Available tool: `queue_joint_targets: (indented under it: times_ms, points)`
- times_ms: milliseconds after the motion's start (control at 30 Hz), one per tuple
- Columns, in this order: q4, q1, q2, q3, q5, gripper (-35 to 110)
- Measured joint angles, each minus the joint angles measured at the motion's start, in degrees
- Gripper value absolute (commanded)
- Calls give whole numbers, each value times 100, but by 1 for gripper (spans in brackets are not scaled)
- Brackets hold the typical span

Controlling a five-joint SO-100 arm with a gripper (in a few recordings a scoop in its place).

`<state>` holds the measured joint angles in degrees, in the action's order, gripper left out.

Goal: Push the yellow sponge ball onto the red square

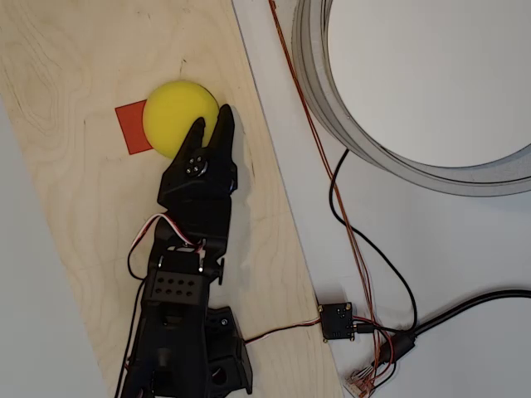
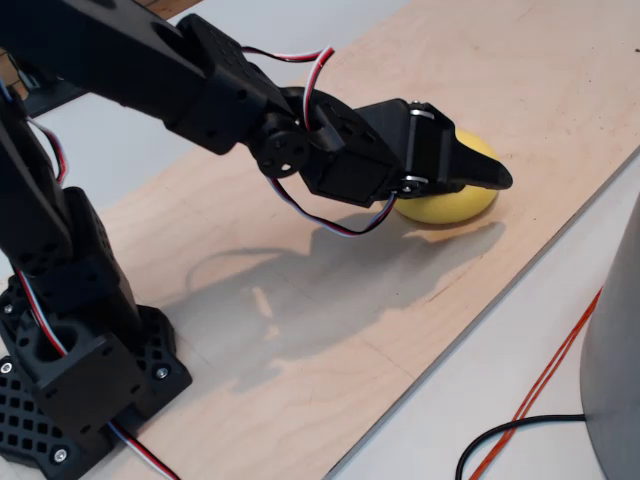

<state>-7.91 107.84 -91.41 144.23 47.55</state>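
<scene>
The yellow sponge ball (image 1: 176,114) rests on the wooden board (image 1: 75,215) and overlaps the right edge of the red square (image 1: 131,128), which lies flat to its left. My black gripper (image 1: 212,124) is at the ball's lower right side, with its fingers spread in a narrow V. The left fingertip lies over the ball's edge and nothing is held between the fingers. In the fixed view the gripper (image 2: 487,178) reaches across in front of the ball (image 2: 450,207), and the arm and ball hide the red square.
A large grey ring-shaped tub (image 1: 332,99) stands off the board at the upper right. Orange and black cables (image 1: 348,224) and a small black connector box (image 1: 337,321) lie on the white table. The arm's base (image 2: 70,380) sits on the board's near end.
</scene>
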Motion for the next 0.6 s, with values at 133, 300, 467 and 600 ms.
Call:
queue_joint_targets:
  times_ms: [133,300,467,600]
  points:
    - [0,-18,-9,0,0,19]
    - [18,-62,-9,0,97,19]
    - [18,-141,-9,0,202,19]
    - [18,-202,-9,0,308,19]
